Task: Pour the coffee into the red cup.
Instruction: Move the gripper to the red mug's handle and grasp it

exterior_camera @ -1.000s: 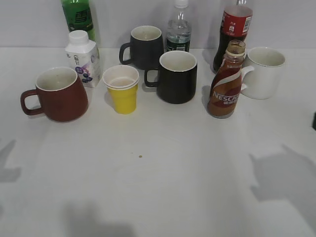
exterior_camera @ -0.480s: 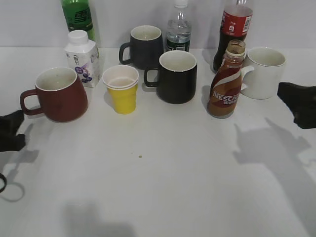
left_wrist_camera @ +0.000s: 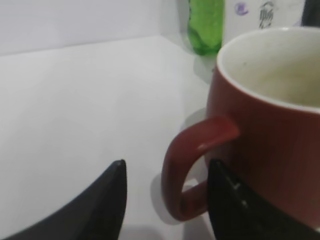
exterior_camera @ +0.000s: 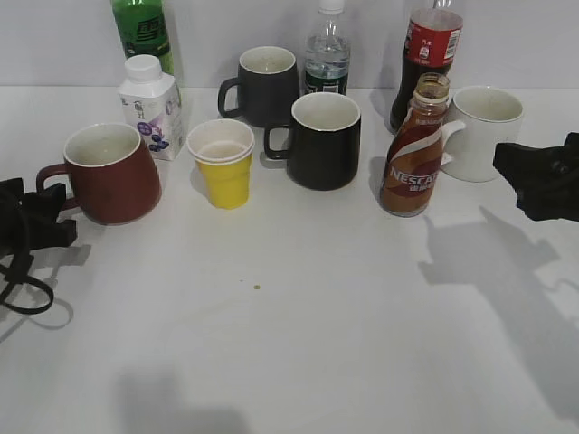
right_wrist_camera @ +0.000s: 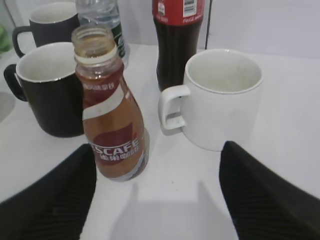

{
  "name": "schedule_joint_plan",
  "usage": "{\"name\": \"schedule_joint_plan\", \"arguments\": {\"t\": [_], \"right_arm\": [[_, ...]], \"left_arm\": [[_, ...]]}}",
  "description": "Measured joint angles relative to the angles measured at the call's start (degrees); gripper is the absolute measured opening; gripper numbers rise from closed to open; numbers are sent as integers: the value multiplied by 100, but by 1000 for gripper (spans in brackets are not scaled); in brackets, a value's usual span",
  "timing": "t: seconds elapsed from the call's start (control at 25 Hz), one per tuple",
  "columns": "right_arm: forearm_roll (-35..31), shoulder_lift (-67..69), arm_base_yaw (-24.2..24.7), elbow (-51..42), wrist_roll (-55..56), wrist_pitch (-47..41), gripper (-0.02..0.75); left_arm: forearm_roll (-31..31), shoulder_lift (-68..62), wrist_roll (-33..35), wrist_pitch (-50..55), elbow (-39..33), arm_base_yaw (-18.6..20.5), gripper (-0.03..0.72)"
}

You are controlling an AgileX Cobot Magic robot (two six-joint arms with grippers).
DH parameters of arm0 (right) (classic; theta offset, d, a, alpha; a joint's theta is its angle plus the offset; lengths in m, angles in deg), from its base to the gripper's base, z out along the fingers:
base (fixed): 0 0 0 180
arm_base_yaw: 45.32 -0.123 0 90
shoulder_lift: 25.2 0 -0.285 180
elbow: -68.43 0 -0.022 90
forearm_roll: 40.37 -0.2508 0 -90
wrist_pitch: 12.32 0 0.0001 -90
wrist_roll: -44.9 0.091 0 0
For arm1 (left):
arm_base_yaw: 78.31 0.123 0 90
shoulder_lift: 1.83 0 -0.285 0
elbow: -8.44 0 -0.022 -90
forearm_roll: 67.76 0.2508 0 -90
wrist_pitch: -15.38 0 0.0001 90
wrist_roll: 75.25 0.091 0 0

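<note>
The coffee bottle [exterior_camera: 414, 154], brown with a NESCAFE label and no cap, stands upright right of centre; it also shows in the right wrist view [right_wrist_camera: 112, 125]. The red cup [exterior_camera: 113, 176] stands at the left with its handle pointing left, and looks empty in the left wrist view [left_wrist_camera: 270, 140]. My left gripper [exterior_camera: 41, 217] is open at the cup's handle; the handle [left_wrist_camera: 192, 165] sits between its fingers, and I cannot tell if they touch. My right gripper [exterior_camera: 511, 181] is open, well to the right of the bottle and apart from it, also in the right wrist view [right_wrist_camera: 159, 147].
A white mug [exterior_camera: 484, 131] stands right behind the bottle. A black mug [exterior_camera: 324, 140], a dark grey mug [exterior_camera: 267, 83] and a yellow paper cup [exterior_camera: 223, 167] stand mid-table. A cola bottle [exterior_camera: 430, 54], water bottle [exterior_camera: 327, 54], milk carton [exterior_camera: 152, 104] and green bottle [exterior_camera: 143, 32] line the back.
Both grippers came in from the table's sides. The left one moved right to the red cup's handle. The right one moved left toward the coffee bottle.
</note>
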Motion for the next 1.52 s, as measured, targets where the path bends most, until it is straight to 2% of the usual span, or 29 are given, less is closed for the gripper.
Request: {"name": "schedule_joint_plan", "arguments": {"t": [0.32,0.76,0.96,1.12,1.28,1.44,1.52], "right_arm": [[0,0,0,0,8,11,574],[0,0,0,0,8,21,574],[183,0,0,0,15,27,574],[607,6,0,0,224,27,574],[1538,6,0,0,940,27,574],[2710,12,0,0,1757,78,573],[2956,72,0,0,1926,137,573]], "left_arm": [[-102,-371,0,29,404,13,395],[92,-855,0,207,1077,390,361],[531,-1104,0,163,1379,395,276],[645,-1291,0,81,1598,425,199],[681,-1393,-5,61,1735,445,90],[700,-1398,-9,55,1752,452,82],[705,-1313,-16,20,1642,452,82]]}}
